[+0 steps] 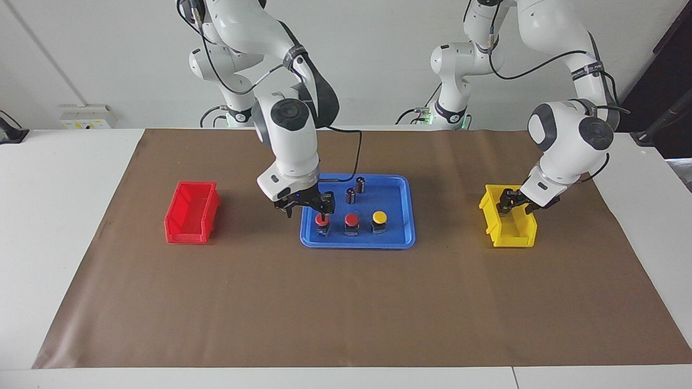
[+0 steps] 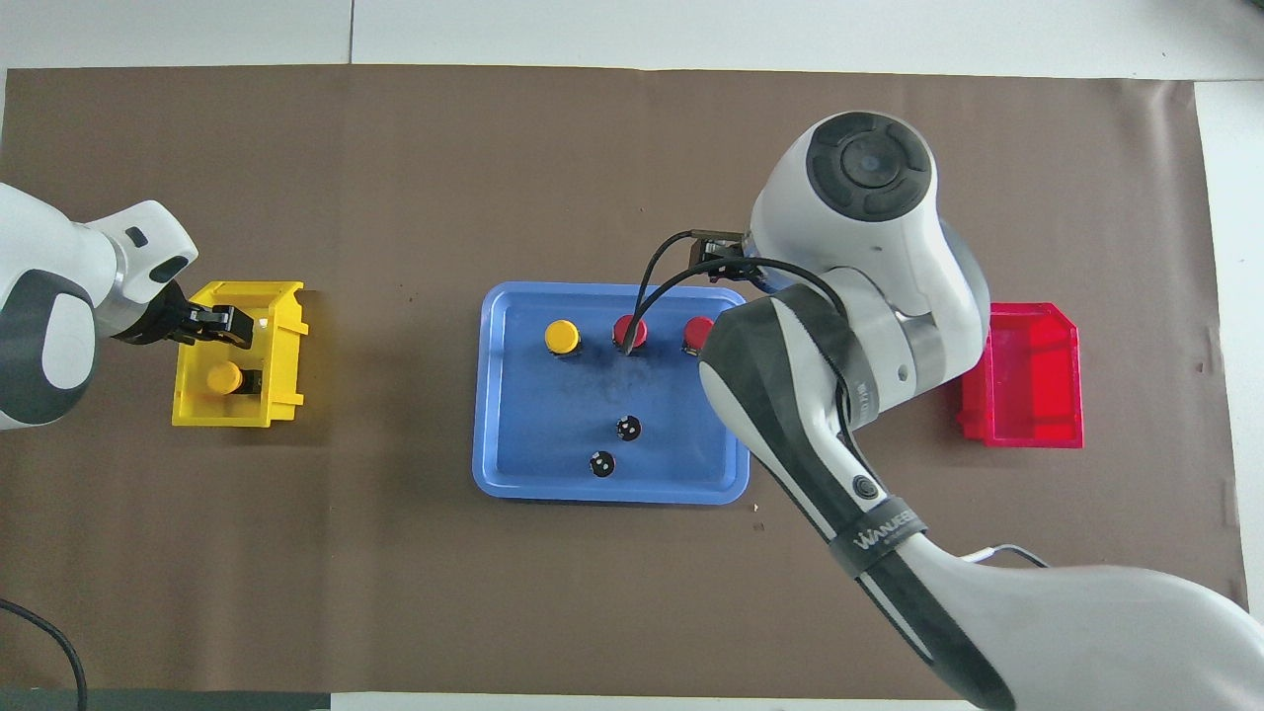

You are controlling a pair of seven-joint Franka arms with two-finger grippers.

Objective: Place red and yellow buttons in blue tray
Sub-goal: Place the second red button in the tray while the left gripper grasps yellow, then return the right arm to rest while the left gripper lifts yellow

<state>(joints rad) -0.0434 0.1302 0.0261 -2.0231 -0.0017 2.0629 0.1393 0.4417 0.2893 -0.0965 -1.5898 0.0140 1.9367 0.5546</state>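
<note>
In the facing view, the right gripper [image 1: 318, 207] is hanging well above the table by the blue tray [image 1: 403, 216], at the corner toward the right arm's end. Its fingers are open and are not pinching the red button [image 1: 323, 220] seen at their tips, though a black finger is crossing the cap in this view. A second red button [image 1: 351, 220] and a yellow button [image 1: 379, 218] are standing beside it in a row along the tray's edge farthest from the robots. Two dark cylinders [image 1: 355, 190] are standing in the tray nearer to the robots. The left gripper [image 1: 509, 200] is dipping into the yellow bin [image 1: 508, 233]; its fingertips are hiding below the bin's wall, but it is partly open. The red bin [image 1: 190, 212] is sitting at the right arm's end of the brown mat [image 1: 346, 302].

In the overhead view, the right arm's bulky wrist is covering part of the right gripper and cutting off part of the first red button [image 2: 697, 334]. The other red button [image 2: 630, 330] and the yellow one [image 2: 562, 337] are showing plainly in the tray [image 2: 513, 464]. The left gripper [image 2: 219, 324] is reaching over the yellow bin [image 2: 286, 395], where a fourth button with a yellow cap [image 2: 224, 377] is lying just beside its fingers. The red bin [image 2: 1027, 405] is partly disappearing under the right arm.
</note>
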